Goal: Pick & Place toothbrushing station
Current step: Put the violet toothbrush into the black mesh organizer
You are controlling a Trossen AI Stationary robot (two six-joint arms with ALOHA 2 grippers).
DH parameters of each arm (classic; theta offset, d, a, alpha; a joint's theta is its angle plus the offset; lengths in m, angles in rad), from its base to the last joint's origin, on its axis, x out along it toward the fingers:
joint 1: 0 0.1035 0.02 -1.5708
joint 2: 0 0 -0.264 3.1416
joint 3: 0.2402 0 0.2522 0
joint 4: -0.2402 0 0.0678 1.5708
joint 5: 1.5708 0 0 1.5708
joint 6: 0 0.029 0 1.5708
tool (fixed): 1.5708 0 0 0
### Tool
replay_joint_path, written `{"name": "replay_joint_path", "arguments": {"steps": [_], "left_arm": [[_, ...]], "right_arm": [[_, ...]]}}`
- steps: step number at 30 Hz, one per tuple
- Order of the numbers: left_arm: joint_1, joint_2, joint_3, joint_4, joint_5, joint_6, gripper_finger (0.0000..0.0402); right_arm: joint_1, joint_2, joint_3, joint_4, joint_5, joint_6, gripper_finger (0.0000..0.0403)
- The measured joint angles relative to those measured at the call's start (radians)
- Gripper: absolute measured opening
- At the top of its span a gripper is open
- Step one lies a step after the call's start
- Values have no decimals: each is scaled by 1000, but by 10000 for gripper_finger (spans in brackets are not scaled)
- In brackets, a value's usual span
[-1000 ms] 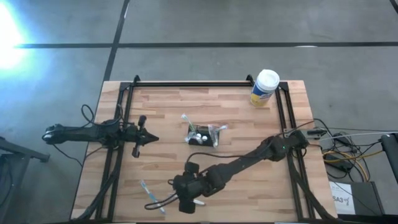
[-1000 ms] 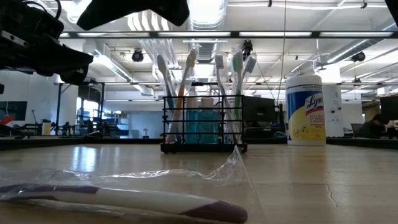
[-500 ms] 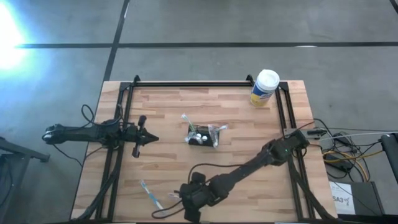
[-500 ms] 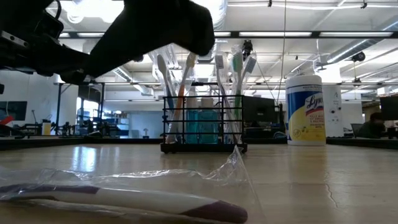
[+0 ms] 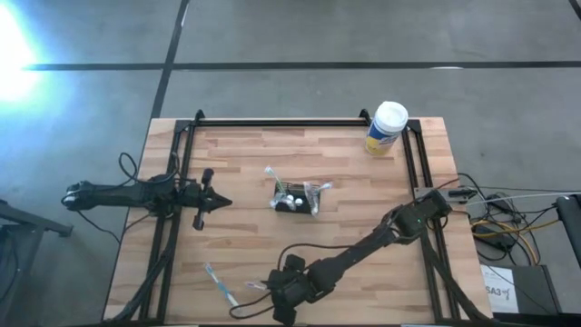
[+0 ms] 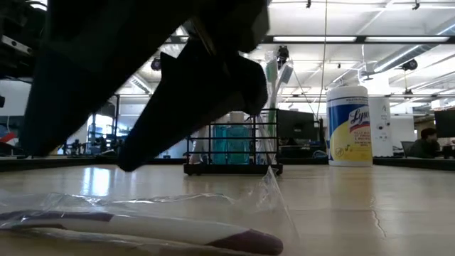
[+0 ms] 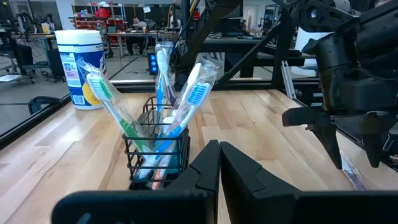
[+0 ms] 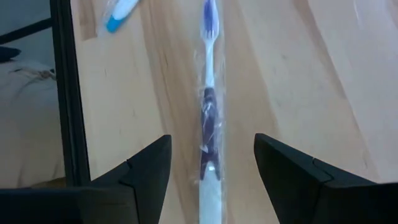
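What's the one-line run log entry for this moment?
right gripper: open, over wrapped purple toothbrush at table's near edge | left gripper: shut, waiting at left side | toothbrush holder: mid-table, untouched

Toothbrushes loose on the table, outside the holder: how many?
2. A wrapped purple toothbrush lies below the open right end effector; a blue toothbrush beside it, near the front edge. The arm may hide others.
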Motion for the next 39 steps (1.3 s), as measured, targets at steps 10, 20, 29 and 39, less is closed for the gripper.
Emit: {"name": "replay_joint_path", "arguments": {"steps": [10,20,29,39], "left_arm": [[0,1,0,0,0,0,19],[0,1,0,0,-1,0,19],[0,1,0,0,-1,0,19],[0,1,0,0,-1,0,19]], "right_arm": [[9,0,-43,15,-5,19,226],[8,-1,-98,89,-8,20,226],[5,-8,-138,106,1,64,213],[-6,-8,-148,77,4,81,106]]}}
